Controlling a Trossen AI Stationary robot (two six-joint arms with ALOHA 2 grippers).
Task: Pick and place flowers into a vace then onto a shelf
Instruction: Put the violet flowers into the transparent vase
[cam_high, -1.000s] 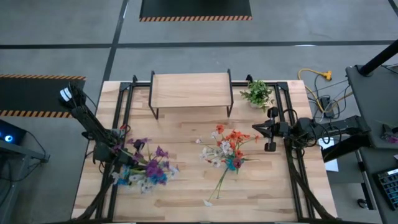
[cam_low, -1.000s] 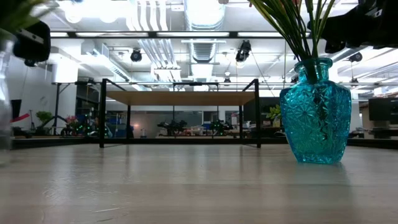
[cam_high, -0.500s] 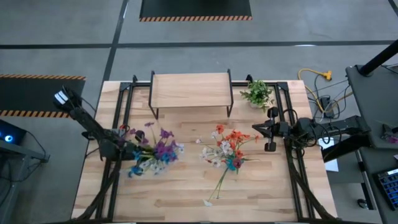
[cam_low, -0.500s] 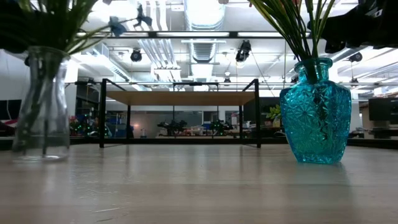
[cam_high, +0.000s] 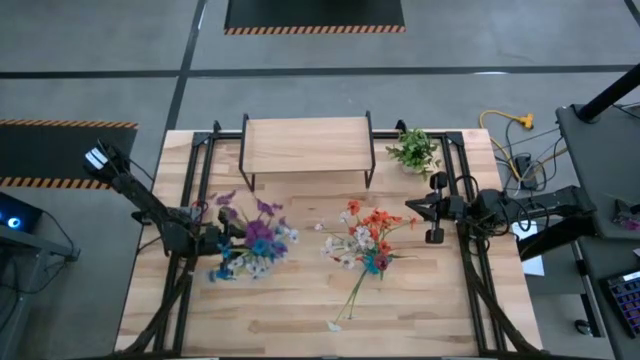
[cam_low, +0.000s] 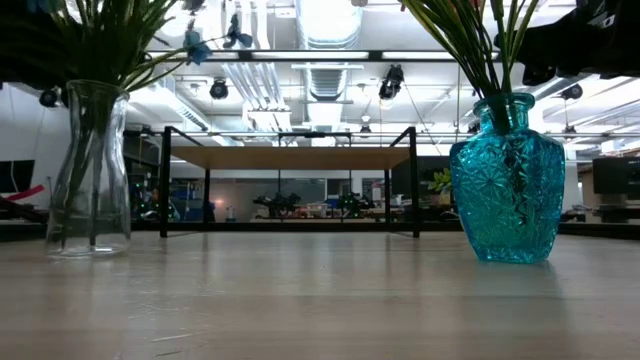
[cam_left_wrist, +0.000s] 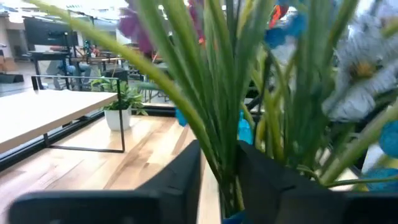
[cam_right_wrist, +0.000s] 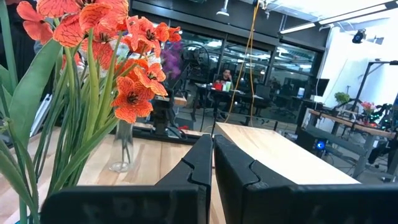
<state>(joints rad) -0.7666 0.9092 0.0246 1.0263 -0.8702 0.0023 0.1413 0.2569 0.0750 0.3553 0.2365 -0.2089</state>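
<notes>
Tipping is the main risk: left gripper is opening around the flowers' stems above a clear vase, which stands on the table; pulling sideways could topple it w/ the bunch. Shelf is well apart, nothing on top. Teal vase w/ orange-red blooms and a potted plant sit nearby. Right gripper waits beside them, fingers pressed together, holding nothing.

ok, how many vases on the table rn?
2. A clear glass vase with flowers sits at the table's left side, by the left gripper. A teal vase with flowers stands near the centre, just left of the right gripper. None on the shelf.
</notes>
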